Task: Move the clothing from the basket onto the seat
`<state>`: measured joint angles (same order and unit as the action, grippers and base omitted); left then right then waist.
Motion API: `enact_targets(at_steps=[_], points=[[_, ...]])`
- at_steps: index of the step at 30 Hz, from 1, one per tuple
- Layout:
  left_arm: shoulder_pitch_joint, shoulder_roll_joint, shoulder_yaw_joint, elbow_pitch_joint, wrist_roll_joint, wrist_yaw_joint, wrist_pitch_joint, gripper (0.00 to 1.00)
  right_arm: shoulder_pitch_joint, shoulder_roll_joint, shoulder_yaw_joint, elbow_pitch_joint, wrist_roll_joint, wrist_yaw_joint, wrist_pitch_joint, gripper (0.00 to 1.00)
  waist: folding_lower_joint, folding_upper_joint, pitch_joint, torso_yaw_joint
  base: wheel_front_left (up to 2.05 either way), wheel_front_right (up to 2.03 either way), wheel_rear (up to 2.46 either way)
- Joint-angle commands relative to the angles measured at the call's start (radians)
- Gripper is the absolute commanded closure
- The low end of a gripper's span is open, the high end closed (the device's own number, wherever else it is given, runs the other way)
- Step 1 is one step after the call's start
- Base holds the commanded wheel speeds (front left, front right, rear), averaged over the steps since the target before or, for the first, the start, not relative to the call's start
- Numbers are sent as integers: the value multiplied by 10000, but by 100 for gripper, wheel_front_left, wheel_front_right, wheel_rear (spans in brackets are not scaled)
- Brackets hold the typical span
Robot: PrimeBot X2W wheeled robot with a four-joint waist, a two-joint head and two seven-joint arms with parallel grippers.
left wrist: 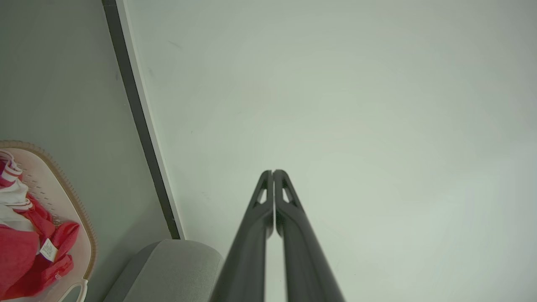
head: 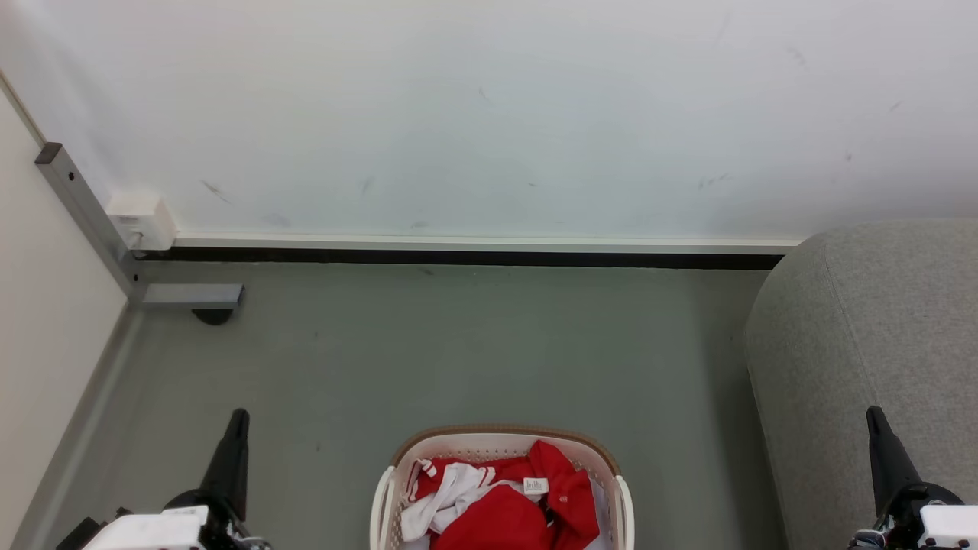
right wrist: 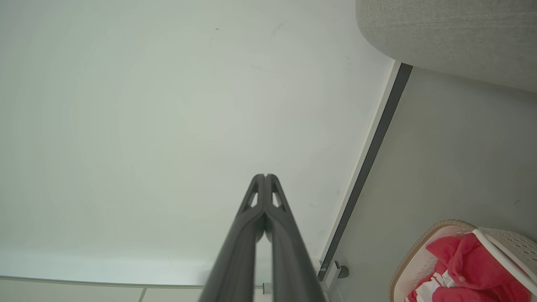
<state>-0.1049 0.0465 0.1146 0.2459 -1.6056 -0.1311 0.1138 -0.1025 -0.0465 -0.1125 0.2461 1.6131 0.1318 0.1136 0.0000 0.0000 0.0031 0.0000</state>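
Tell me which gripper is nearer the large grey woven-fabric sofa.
Right. The right gripper overlaps the grey woven sofa in the head view; the left gripper lies beyond the cream-white holed basket, away from it.

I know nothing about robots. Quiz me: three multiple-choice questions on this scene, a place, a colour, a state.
1. Where is the clothing? A) in the basket B) on a table C) on a shelf
2. What colour is the basket's rim band? A) blue B) brown C) black
3. How are the left gripper and right gripper? A) wide open B) shut on clothing C) shut, empty
Answers: 1 A, heaped inside it; 2 B, brown band on cream wall; 3 C, both closed tight, nothing between.
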Motion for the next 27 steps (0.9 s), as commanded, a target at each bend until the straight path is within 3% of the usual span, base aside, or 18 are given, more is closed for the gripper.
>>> enact_targets(at_steps=[1, 25, 26, 27], points=[[-85, 73, 12, -36, -140, -16, 36, 100, -126, -75, -34, -52, 0, -22, 40, 100, 0, 0, 0, 0, 0, 0, 0], [-85, 72, 11, -36, -140, -16, 36, 100, -126, -75, -34, -52, 0, -22, 40, 100, 0, 0, 0, 0, 0, 0, 0], [0, 2, 0, 0, 0, 0, 0, 0, 0, 0, 0, 0, 0, 0, 0, 0, 1, 0, 0, 0, 0, 0, 0], [25, -12, 0, 52, 8, -4, -8, 0, 28, 15, 6, 46, 0, 0, -4, 0, 0, 0, 0, 0, 0, 0, 0]])
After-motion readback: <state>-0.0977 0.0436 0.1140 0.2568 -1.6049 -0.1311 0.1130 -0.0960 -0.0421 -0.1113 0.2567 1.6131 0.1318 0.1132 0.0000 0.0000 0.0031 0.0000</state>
